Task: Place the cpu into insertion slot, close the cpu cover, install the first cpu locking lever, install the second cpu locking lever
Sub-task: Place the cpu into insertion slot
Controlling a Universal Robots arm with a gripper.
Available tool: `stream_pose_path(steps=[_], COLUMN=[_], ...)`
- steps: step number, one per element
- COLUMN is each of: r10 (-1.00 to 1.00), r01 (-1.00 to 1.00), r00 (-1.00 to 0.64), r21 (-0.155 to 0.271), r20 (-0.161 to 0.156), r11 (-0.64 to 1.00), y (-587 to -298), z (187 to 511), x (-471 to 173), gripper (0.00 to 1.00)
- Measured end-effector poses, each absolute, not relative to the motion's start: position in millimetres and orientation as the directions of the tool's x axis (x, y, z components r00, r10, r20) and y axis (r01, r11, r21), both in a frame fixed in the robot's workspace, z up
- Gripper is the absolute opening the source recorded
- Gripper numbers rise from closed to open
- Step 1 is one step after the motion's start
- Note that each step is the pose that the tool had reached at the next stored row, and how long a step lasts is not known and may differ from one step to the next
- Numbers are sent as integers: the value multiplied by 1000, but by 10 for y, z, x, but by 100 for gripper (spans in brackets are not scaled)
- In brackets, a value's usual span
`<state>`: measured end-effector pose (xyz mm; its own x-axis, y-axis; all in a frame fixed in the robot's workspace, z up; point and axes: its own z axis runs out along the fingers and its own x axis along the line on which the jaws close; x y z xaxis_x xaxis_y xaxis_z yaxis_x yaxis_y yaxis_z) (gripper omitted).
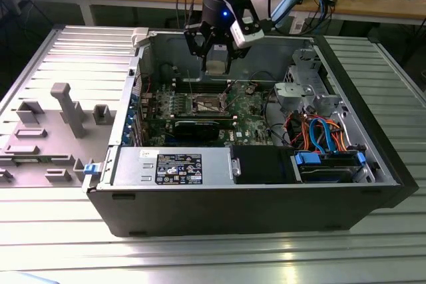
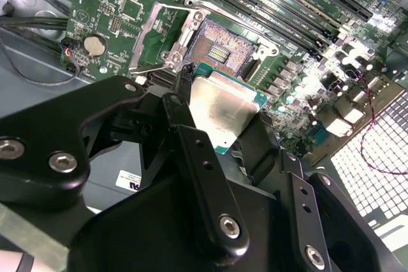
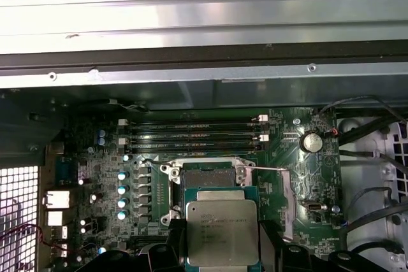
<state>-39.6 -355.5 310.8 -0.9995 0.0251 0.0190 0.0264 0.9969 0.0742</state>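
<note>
My gripper hangs inside the open computer case, above the motherboard, shut on the cpu. The cpu is a flat square chip with a dull silver top and a green edge, clamped between two black fingers. The insertion slot lies just below and ahead of the chip, its brownish-gold contact field bare. In the first wrist view the chip covers part of the insertion slot. The cpu cover stands swung open beside the socket. From the exterior view the insertion slot sits under the gripper.
Long black memory slots run along one side of the socket. A power supply and a drive cage with coloured cables fill the case's near side and the exterior view's right. A grey fixture plate lies at the exterior view's left.
</note>
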Motion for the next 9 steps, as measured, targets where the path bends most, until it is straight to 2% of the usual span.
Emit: stream_pose_path(steps=[9], r10=[25], r01=[26], r00=[-1000], r21=[74], r20=[19], r11=[997], y=[-3554], z=[3091], x=[-396], gripper=[55])
